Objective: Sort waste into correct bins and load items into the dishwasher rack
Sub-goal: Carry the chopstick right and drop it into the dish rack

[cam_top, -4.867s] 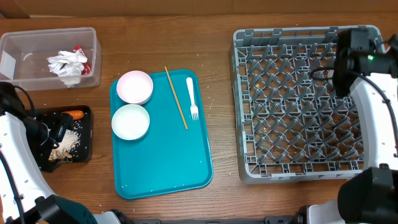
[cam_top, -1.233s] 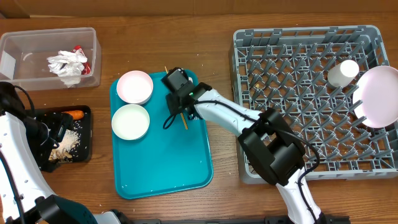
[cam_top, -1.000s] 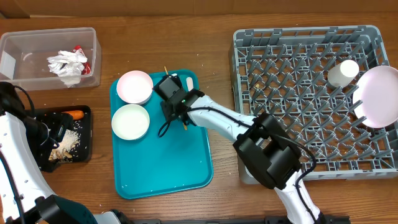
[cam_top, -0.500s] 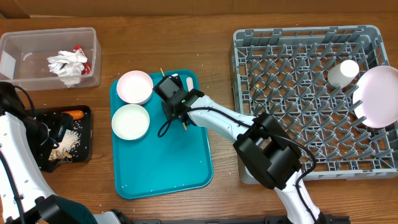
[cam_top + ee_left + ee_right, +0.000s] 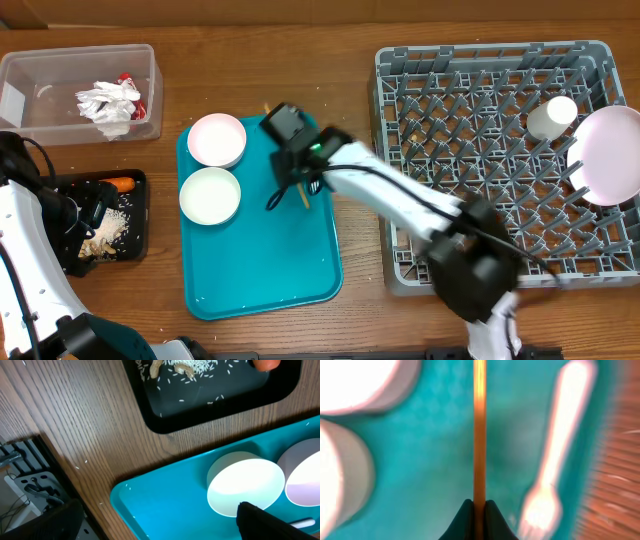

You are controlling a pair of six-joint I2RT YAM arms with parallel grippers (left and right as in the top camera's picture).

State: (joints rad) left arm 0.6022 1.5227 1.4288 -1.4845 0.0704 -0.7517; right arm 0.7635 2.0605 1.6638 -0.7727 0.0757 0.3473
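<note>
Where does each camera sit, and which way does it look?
Overhead: above the table, looking straight down on tray and rack; left arm, right arm show.
Left wrist: on the left arm, facing down at a bowl; two fingers show.
Right wrist: on the right arm, looking along the stick its hand pinches.
Shared: both wrists see tray and bowl.

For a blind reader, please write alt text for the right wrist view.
The right gripper pinches a thin wooden stick running up the blurred frame. On the teal tray, a white fork lies to its right, two pale bowls at the left edge.
</note>
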